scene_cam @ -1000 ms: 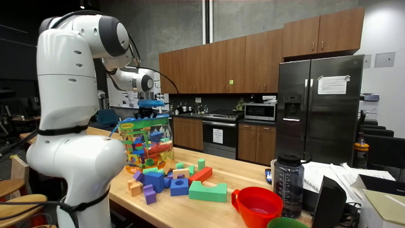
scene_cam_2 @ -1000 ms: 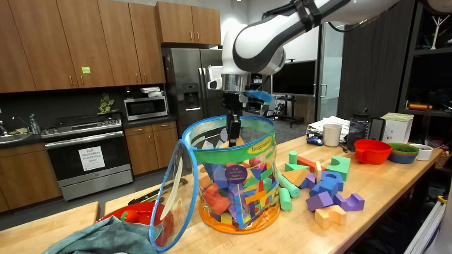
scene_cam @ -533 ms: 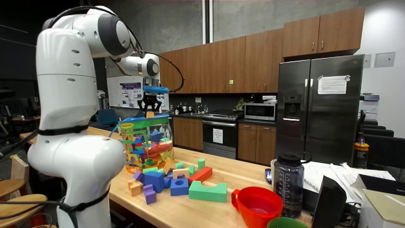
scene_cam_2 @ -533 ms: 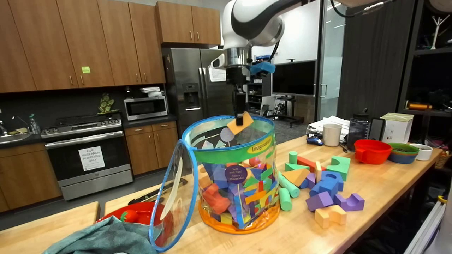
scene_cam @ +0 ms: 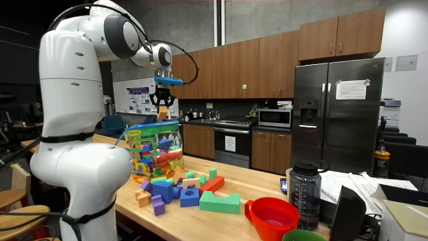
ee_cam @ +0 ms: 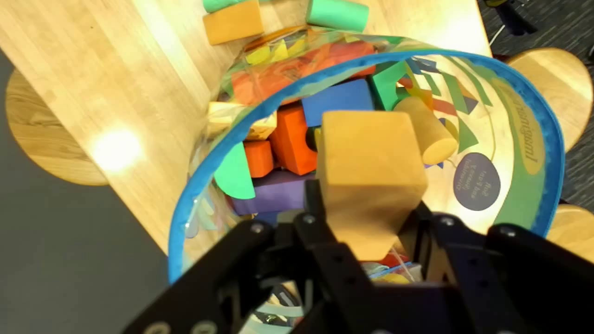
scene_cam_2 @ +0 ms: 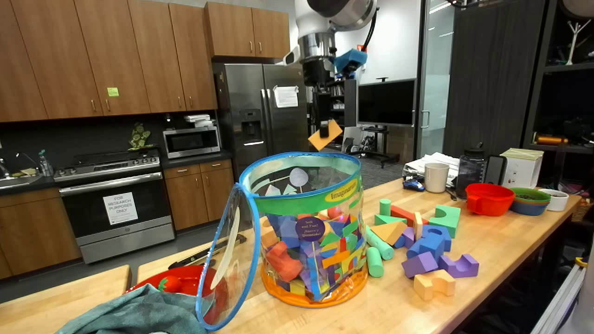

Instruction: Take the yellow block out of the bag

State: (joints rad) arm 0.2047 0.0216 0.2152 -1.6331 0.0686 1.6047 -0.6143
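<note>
Lab kitchen, stove [scene_cam_2: 151,204], sign [scene_cam_2: 120,208] reading "FOR RESEARCH PURPOSES ONLY", refrigerator [scene_cam: 339,124], microwave [scene_cam_2: 191,142]

White robot arm [scene_cam: 71,67] arched high, wrist [scene_cam: 163,73] pointing down, black claw [scene_cam: 162,108] hanging below, fingers [scene_cam_2: 324,131] clamped.

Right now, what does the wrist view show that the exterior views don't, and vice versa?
Wrist view only: a look straight down into the bag through its open mouth, onto the blocks inside.

Exterior views only: fridge, microwave, red mug and bottle, in both.

Shared: gripper closed on the yellow block above the bag; table with loose blocks on it.
</note>
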